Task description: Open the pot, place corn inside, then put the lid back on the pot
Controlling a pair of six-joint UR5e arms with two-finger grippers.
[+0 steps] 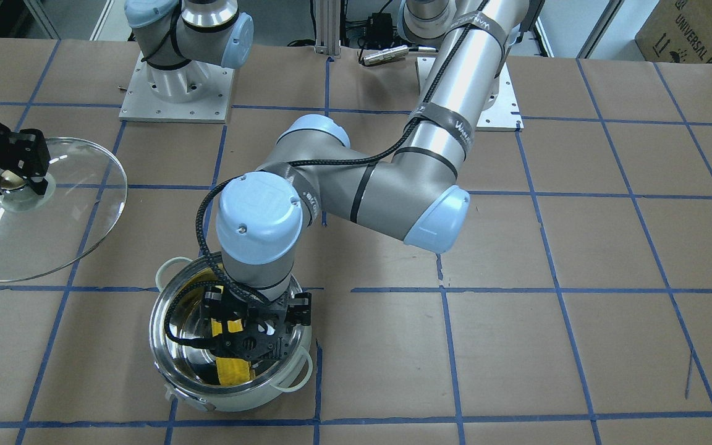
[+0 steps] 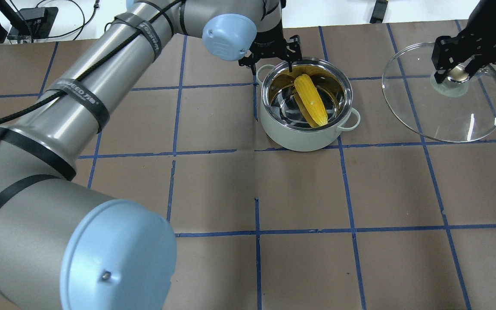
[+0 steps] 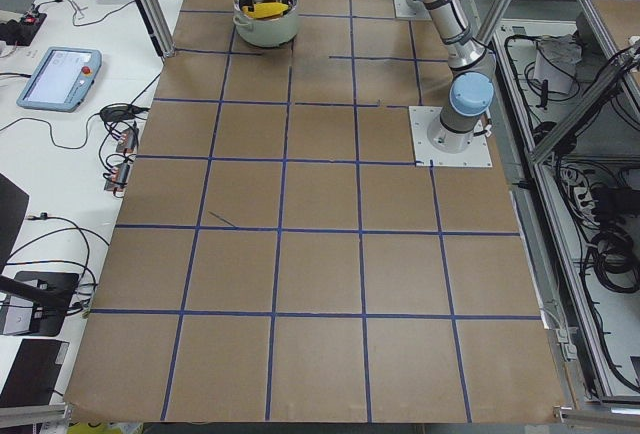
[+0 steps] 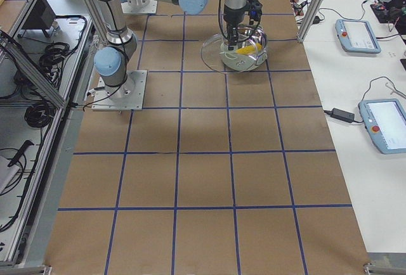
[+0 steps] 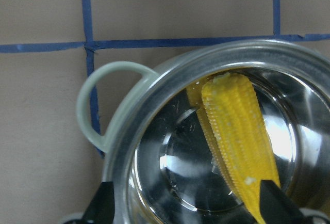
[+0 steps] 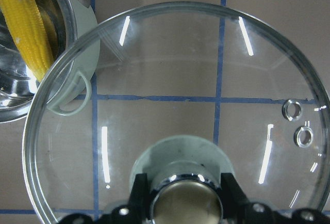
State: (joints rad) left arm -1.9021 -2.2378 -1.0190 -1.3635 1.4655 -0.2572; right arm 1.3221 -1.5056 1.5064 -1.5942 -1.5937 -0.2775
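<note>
The pot stands open on the paper-covered table, also seen in the front view. The yellow corn lies slanted inside it, leaning on the wall. My left gripper hangs over the pot's far rim, open, its fingertips wide apart on either side of the corn's upper end. My right gripper is shut on the knob of the glass lid. It holds the lid beside the pot, on the pot's right in the overhead view.
The left arm's elbow stretches over the table's middle. Both arm bases stand at the robot side. A metal cylinder lies between them. A cardboard box sits at a corner. Tablets lie on the side bench.
</note>
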